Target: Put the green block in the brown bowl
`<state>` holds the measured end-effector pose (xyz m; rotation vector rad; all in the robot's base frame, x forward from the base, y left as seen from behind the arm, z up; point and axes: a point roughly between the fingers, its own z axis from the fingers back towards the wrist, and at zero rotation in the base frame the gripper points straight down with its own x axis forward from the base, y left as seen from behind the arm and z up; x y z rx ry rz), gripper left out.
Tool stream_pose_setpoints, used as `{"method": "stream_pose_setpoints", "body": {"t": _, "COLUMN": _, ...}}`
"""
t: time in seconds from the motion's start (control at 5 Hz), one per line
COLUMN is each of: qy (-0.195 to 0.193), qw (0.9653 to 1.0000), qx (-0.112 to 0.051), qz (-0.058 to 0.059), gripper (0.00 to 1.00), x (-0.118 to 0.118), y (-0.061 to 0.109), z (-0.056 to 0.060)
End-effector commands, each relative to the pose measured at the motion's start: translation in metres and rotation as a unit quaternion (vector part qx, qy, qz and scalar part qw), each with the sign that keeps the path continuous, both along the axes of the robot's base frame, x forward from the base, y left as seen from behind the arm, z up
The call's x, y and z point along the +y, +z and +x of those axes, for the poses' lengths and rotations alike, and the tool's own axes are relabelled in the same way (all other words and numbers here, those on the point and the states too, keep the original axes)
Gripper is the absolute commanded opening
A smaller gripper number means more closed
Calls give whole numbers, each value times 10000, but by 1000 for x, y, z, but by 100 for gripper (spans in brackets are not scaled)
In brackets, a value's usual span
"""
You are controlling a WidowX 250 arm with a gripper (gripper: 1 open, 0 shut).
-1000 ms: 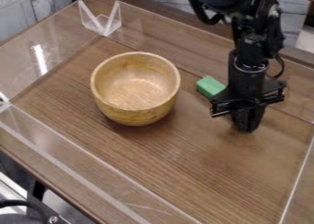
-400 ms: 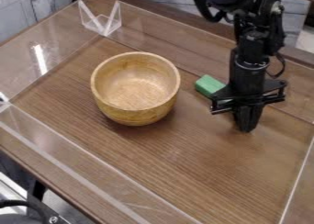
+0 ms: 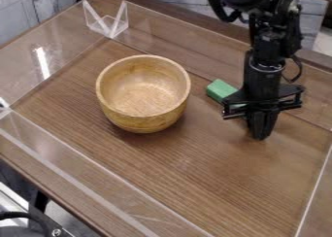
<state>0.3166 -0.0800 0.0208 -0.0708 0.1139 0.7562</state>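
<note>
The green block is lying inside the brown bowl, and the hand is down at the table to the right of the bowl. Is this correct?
Not quite. In the camera view the green block lies on the table, right of the brown bowl, which is empty. The hand is indeed down at the table right of the bowl.

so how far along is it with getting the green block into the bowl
Done: gripper is down at the table by the green block and shut. In hand: a grasp, though it doesn't hold the block yet. Left: lift and drop into the empty brown bowl.

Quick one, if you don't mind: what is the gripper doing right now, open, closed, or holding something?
Gripper: closed, pointing down at the table, beside the green block; it is not gripping the block.
</note>
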Motion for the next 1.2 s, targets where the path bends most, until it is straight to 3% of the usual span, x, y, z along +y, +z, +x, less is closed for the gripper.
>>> {"method": "stream_pose_setpoints", "body": {"t": 0.0, "qy": -8, "qw": 10000, "qx": -6, "qz": 4, "gripper": 0, "x": 6, "y": 5, "z": 3}}
{"method": "stream_pose_setpoints", "body": {"t": 0.6, "qy": -181, "qw": 9996, "qx": 226, "qz": 22, "gripper": 0, "x": 13, "y": 6, "z": 1}}
{"method": "stream_pose_setpoints", "body": {"t": 1.0, "qy": -348, "qw": 9983, "qx": 475, "qz": 21, "gripper": 0, "x": 18, "y": 26, "z": -11}}
